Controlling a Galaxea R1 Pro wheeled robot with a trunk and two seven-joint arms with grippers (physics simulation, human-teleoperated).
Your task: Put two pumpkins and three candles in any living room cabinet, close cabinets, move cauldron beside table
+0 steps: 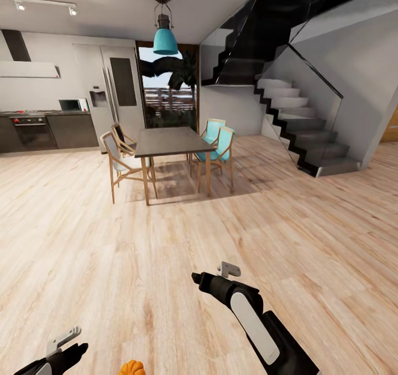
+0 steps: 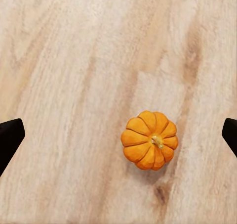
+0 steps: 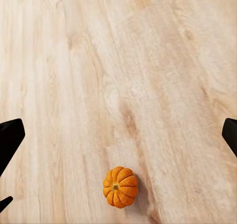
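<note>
One pumpkin [image 2: 149, 140] rests upright on the wood floor [image 1: 309, 237], stem up, with nothing touching it. In the left wrist view it lies between the two fingertips [image 2: 10, 137] of the left gripper [image 2: 118, 135], nearer one of them and clear of both; the jaws stand spread wide and hold nothing. In the right wrist view the same pumpkin [image 3: 120, 186] lies off the line between the fingers of the right gripper [image 3: 118, 135], whose jaws are likewise spread and empty. In the head view the pumpkin [image 1: 131, 368] sits at the bottom edge, between the left gripper [image 1: 66, 346] and the right arm [image 1: 249, 314]. A dining table [image 1: 168, 141] with chairs [image 1: 122, 162] stands well beyond.
</note>
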